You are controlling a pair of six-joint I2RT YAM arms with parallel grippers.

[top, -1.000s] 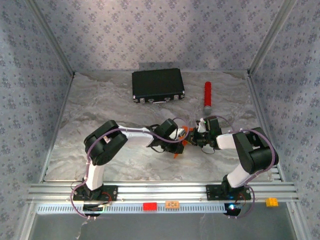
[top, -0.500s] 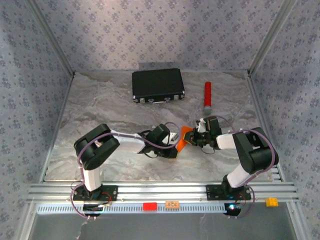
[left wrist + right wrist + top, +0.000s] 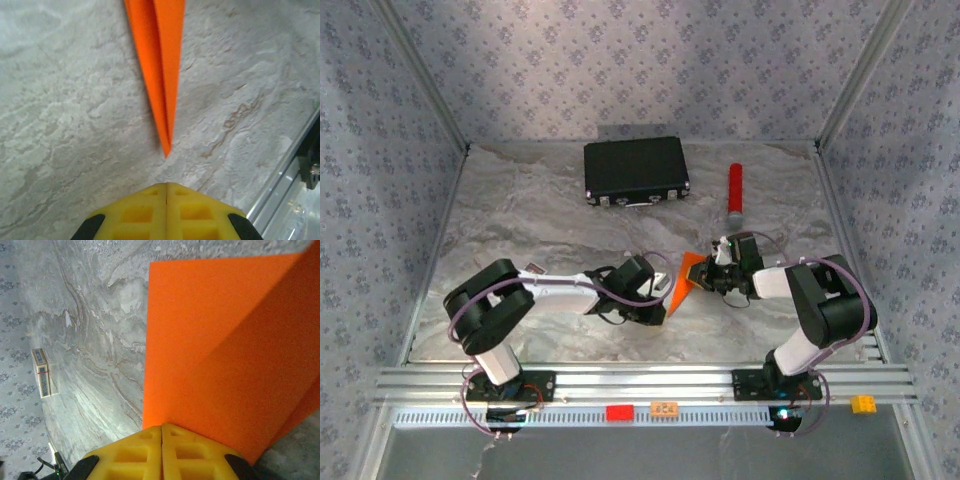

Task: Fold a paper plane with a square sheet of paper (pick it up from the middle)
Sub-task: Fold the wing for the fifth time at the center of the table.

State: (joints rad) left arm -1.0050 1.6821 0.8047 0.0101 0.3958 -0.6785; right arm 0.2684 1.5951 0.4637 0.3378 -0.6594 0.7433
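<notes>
The square sheet of paper (image 3: pixel 686 279) is bright orange and folded to a long point with a centre crease (image 3: pixel 159 70). It lies on the marble table, with its point toward the left arm. My right gripper (image 3: pixel 713 278) is shut on the paper's wide end, and the yellow fingertips pinch its edge (image 3: pixel 161 426) in the right wrist view. My left gripper (image 3: pixel 166 184) is shut with nothing in it. It sits just short of the paper's tip (image 3: pixel 166 150), apart from it, and lies low over the table (image 3: pixel 660 298).
A black case (image 3: pixel 636 170) lies at the back of the table and a red cylinder (image 3: pixel 735 188) to its right. The aluminium rail (image 3: pixel 640 384) runs along the near edge, and shows at the right (image 3: pixel 285 170) in the left wrist view. Patterned walls close in the sides.
My left gripper has slid, shut, along the paper and off its tip and drawn back left and toward the near edge. The right gripper has kept its hold, and the paper's point now lies free on the table.
</notes>
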